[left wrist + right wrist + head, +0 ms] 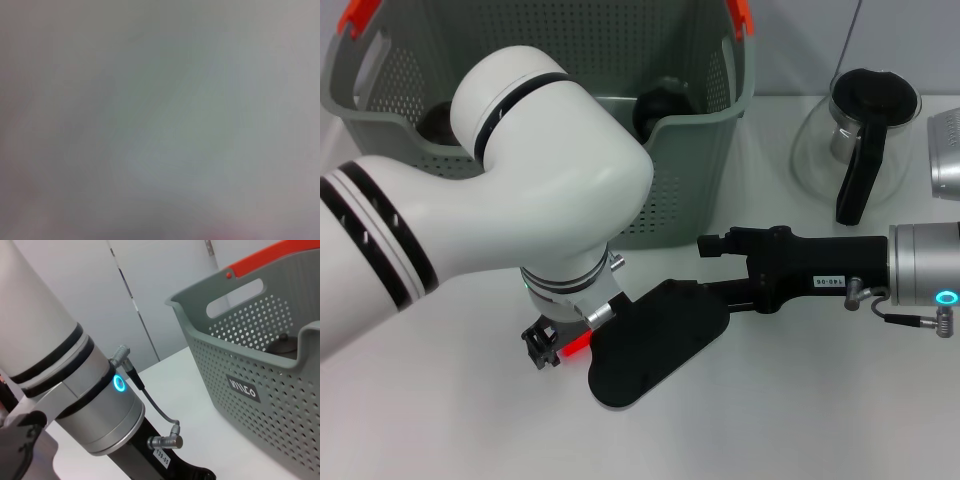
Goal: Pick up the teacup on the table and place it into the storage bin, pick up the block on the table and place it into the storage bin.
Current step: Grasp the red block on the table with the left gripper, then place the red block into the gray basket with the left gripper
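A: Start with the storage bin point(700, 130) — grey-green, perforated, orange handle clips, standing at the far side of the white table point(440, 420). Something dark and rounded shows inside it by the near wall; what it is can't be made out.

B: And the block?

A: A sliver of red point(574, 346) under the left arm's wrist, just in front of the bin. That's all that shows.

B: Left gripper point(548, 345)?

A: Low at the table, right at that red bit, mostly hidden by the big white arm. Wide or narrow — I cannot tell. Its wrist view is a grey blur.

B: Right gripper point(706, 263)?

A: Reaching in from the right, its black end just beside the left one. Its claw — wide open. Its camera shows the bin's label point(244, 387).

B: Anything else?

A: A glass pot with a black handle point(860, 140), far right.
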You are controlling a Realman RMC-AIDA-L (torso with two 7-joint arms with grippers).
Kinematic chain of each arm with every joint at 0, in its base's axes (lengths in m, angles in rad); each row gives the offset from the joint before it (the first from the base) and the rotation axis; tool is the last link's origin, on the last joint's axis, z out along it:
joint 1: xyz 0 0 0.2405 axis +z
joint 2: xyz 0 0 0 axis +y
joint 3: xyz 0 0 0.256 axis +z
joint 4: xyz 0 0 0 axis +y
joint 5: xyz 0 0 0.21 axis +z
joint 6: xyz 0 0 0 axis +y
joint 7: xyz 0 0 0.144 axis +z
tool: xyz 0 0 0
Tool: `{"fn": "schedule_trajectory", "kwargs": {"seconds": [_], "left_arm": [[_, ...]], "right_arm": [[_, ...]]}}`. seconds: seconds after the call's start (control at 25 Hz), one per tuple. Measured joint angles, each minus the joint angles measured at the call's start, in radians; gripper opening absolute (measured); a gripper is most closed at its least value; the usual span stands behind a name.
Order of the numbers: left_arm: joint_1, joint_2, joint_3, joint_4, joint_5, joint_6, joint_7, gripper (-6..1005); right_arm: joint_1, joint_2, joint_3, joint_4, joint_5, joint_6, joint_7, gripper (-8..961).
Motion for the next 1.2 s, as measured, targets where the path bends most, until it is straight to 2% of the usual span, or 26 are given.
{"fn": "schedule_trajectory", "kwargs": {"seconds": [0.56,1.04,1.2], "left_arm": [[-0.026,-0.002,0.002,-0.050,-0.007,-0.005,-0.003,691],[-0.030,-0.002,0.018,-0.051,-0.018,-0.012,-0.019,408],[-0.031,-0.002,0.001,-0.016,-0.039,0.063,-0.056,417]], "right_arm": [[0.000,-0.003,0.001,-0.001,0.001,0.002,-0.002,925],[0.000,-0.006,0.003,-0.002,0.002,0.002,-0.003,924],[0.000,-0.008,0.004,-0.001,0.002,0.000,-0.007,924]]}}
